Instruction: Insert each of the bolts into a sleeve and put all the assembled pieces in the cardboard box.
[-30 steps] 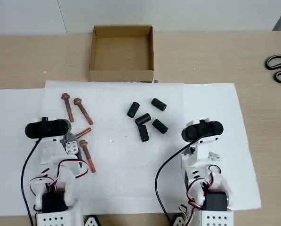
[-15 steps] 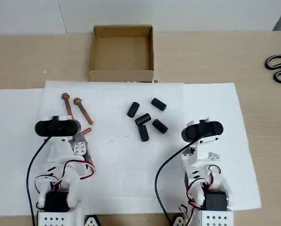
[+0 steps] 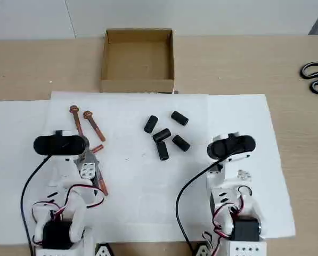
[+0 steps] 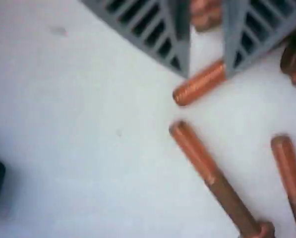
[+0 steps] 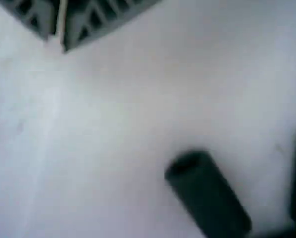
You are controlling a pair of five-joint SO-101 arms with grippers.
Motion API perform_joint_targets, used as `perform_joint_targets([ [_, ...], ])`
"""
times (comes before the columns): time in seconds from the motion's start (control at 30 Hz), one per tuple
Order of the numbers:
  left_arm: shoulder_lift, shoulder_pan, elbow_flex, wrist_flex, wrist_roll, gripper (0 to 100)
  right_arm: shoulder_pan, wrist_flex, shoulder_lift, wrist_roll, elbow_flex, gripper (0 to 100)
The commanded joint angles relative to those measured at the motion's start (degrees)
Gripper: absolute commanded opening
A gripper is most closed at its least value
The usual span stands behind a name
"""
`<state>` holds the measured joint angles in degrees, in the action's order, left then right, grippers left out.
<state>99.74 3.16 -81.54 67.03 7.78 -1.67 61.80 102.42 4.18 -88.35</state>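
Observation:
Several copper bolts lie on the white paper at the left. Two of them (image 3: pixel 76 120) (image 3: pixel 94 126) sit side by side beyond my left gripper (image 3: pixel 90 158). In the left wrist view that gripper (image 4: pixel 206 74) is open and low over the paper, its grey fingers (image 4: pixel 173 34) on either side of a short bolt (image 4: pixel 197 83). Several black sleeves (image 3: pixel 162 136) are clustered mid-paper. My right gripper (image 5: pixel 58 42) is shut with nothing in it, hovering short of one sleeve (image 5: pixel 207 198). The open cardboard box (image 3: pixel 137 84) has nothing in it.
The white paper sheet (image 3: pixel 132 176) covers the wooden table's near part. Scissors (image 3: pixel 316 77) lie at the far right edge. Another bolt (image 3: pixel 102 185) pokes out beside the left arm. Black cables hang off both wrist cameras.
My left arm has swung right and come down over the bolts, now covering most of the one nearest its base. The right arm has barely moved.

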Motion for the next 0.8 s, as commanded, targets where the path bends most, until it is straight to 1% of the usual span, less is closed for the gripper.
perform_joint_targets([
  [0.0, -8.70, 3.08, 8.75, 1.93, 2.20, 7, -0.48, -0.66, -2.86, -0.18, 6.86, 0.4],
  [0.1, -20.48, 6.24, 18.77, 2.29, 2.64, 7, -0.48, -0.57, -8.92, -2.99, 11.34, 0.4],
  [0.2, -33.85, 7.47, 32.48, 6.24, 2.64, 7, -0.92, 1.19, -18.42, -6.24, 17.76, 0.4],
  [0.3, -46.95, 7.30, 47.52, 13.71, 2.37, 7, -2.68, 4.97, -29.85, -8.53, 26.37, 0.4],
  [0.47, -63.12, 7.47, 67.65, 26.90, 2.29, 7, -4.18, 10.77, -46.29, -8.35, 42.46, 0.4],
  [0.53, -67.34, 7.47, 71.78, 28.66, 2.20, 7, -4.00, 11.21, -52.09, -8.26, 47.12, 0.4],
  [0.6, -70.59, 7.47, 73.27, 28.48, 1.49, 7, -4.18, 11.12, -57.36, -8.18, 50.20, 0.4],
  [0.63, -72.09, 7.47, 73.63, 28.48, -0.09, 7, -4.18, 11.03, -60.00, -8.18, 51.43, 0.4],
  [0.7, -74.90, 7.47, 73.54, 28.57, -5.63, 7, -4.18, 11.12, -65.71, -7.47, 53.63, 0.4],
  [0.77, -77.80, 7.47, 73.54, 28.66, -10.46, 7, -4.26, 11.56, -71.52, -2.11, 55.82, 0.4],
])
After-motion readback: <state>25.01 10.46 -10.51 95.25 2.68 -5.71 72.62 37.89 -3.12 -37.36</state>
